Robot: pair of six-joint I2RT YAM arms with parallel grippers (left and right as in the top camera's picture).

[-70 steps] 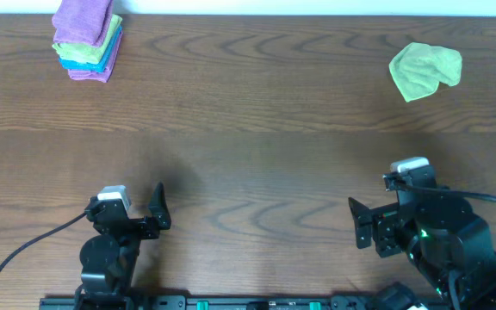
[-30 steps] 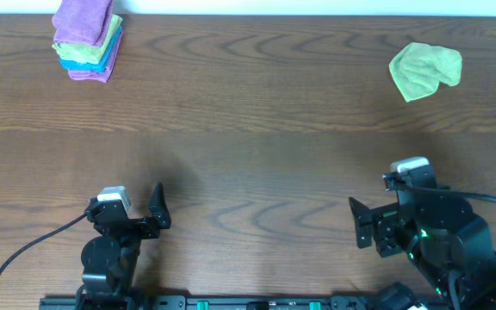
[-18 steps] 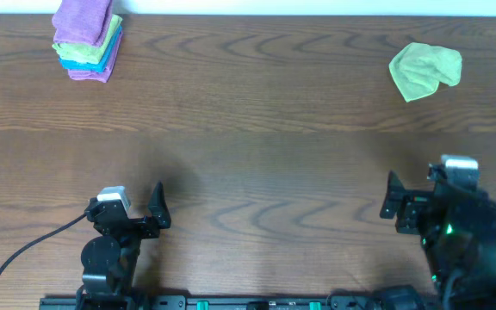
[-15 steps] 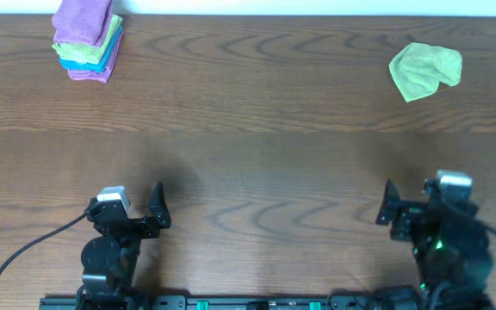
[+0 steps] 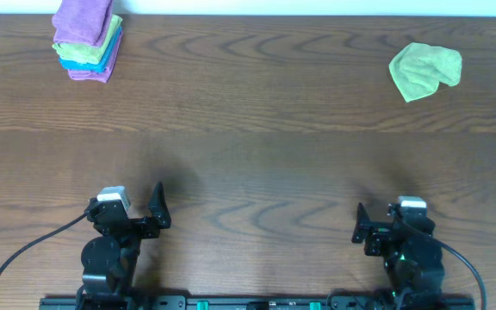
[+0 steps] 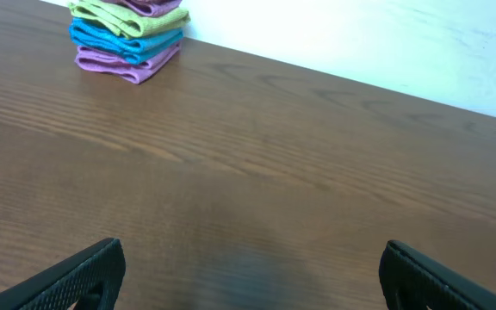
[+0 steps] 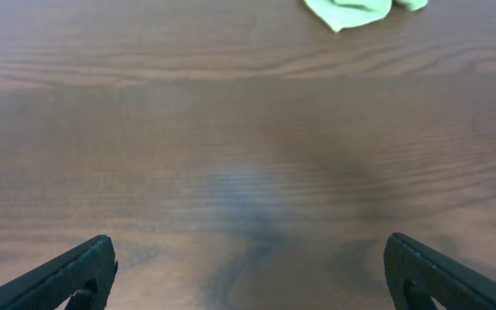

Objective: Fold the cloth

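A crumpled light-green cloth (image 5: 424, 71) lies at the far right of the wooden table; its near edge shows at the top of the right wrist view (image 7: 351, 12). My left gripper (image 5: 155, 211) is open and empty near the front left edge; its fingertips flank bare wood in the left wrist view (image 6: 248, 275). My right gripper (image 5: 362, 228) is open and empty near the front right edge, far from the cloth; its fingertips flank bare wood in the right wrist view (image 7: 248, 271).
A stack of folded purple, green and blue cloths (image 5: 88, 39) sits at the far left corner, also seen in the left wrist view (image 6: 126, 34). A white wall borders the table's far edge (image 6: 360, 39).
My right arm has pulled back toward the front edge and lowered into a tucked pose. The left arm, the green cloth and the folded stack have not moved.
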